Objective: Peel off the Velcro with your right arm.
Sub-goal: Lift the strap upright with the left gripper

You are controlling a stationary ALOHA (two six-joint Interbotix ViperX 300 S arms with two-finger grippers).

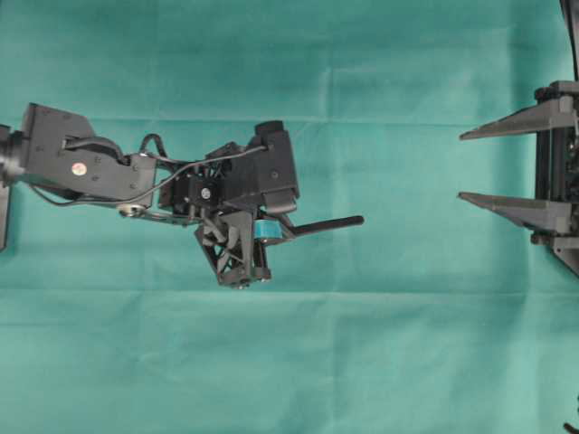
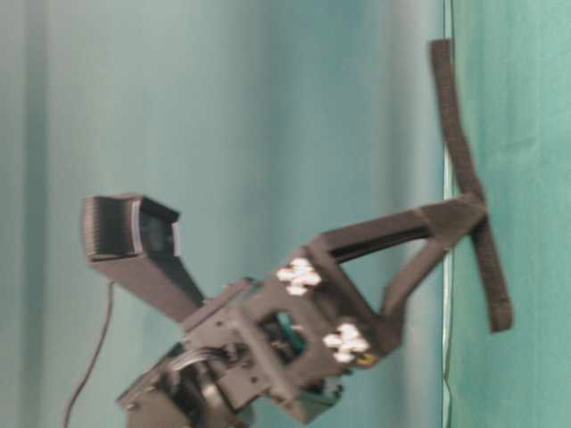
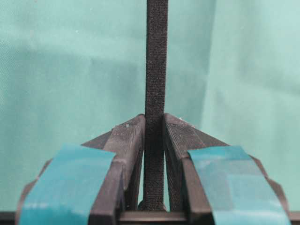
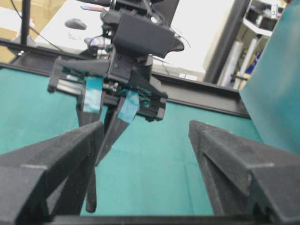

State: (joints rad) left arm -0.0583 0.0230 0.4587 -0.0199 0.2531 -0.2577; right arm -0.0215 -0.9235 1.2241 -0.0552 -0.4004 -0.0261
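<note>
A creased green cloth [image 1: 380, 353] covers the table, with a computer mouse [image 4: 75, 23] beyond it.

Table [image 1: 380, 362] w/ green cloth cover [image 1: 271, 54], creased; nothing seen lying on it.

Velcro [image 3: 156, 70] top beyond frame edge

Bare green cloth [image 1: 407, 344] lies between the thin black Velcro strip [image 1: 330, 222] jutting from the teal-taped left gripper [image 1: 288, 231] and the far-right plain-black gripper [image 1: 470, 167].
</note>
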